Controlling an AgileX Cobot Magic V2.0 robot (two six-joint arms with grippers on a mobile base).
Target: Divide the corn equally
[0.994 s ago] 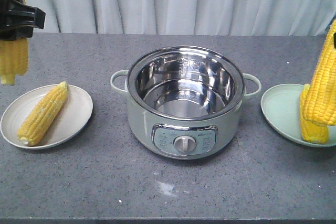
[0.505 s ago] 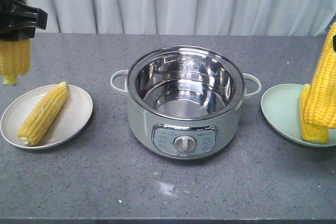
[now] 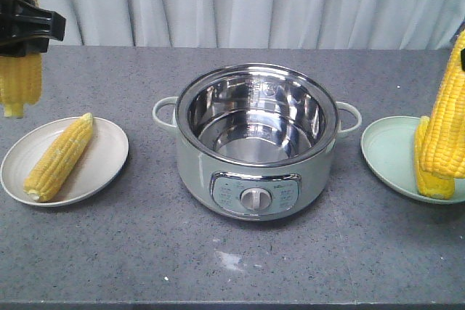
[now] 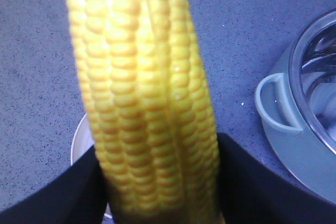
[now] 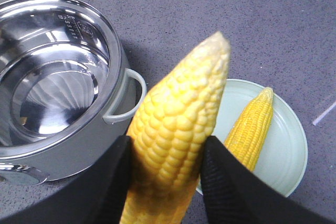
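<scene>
Held corn, left: cob (image 3: 18, 70) hangs upright over the beige plate's (image 3: 102, 161) far-left rim, with the left gripper (image 3: 22, 28) jaws clamped on it.
Held corn, right: cob (image 5: 176, 124) sits over the green plate (image 5: 286, 150), with the right gripper (image 5: 165, 182) jaws clamped on it.
Plated corn: one cob lies on each plate (image 3: 59, 156) (image 5: 251, 129).
Electric pot (image 3: 218, 161): centre, empty.
Procedure: lay each held cob beside the resting one. Release low, inside the rim, to prevent rolling.

Your left gripper (image 4: 160, 192) clamps a cob (image 4: 147, 93) between its black fingers (image 4: 257, 187); to the gripper's right you see the pot (image 4: 307, 135), and a plate (image 4: 79, 140) rim just left
</scene>
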